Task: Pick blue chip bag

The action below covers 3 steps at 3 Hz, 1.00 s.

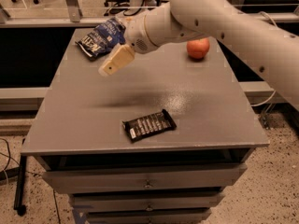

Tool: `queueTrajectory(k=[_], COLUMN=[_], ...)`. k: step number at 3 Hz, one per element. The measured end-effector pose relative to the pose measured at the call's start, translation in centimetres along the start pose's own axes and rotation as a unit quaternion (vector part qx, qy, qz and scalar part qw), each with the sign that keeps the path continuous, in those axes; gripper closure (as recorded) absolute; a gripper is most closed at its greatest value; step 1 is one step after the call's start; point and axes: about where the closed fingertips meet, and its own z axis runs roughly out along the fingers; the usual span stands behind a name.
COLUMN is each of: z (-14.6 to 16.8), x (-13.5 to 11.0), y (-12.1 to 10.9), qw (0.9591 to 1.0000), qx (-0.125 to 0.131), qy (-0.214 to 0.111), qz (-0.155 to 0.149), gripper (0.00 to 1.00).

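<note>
Covering blue chip bag [98, 36] edge: gripper [111, 65]

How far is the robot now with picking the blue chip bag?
Done: nothing visible yet. The blue chip bag lies on the table at its far left corner, not lifted. In hand: the tool hovers above the table, just in front of the bag and near its front edge. Left: close on the bag and lift it.
</note>
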Motion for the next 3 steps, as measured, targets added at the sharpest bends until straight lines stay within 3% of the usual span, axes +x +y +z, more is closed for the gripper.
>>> queueTrajectory(k=[2, 3], z=[5.5, 7.7], x=[2.9, 4.1], y=[-10.0, -13.4], qw=[0.996, 0.9932], qx=[0.076, 0.09], qy=[-0.038, -0.05], qz=[0.028, 0.055], gripper=[0.0, 0.0])
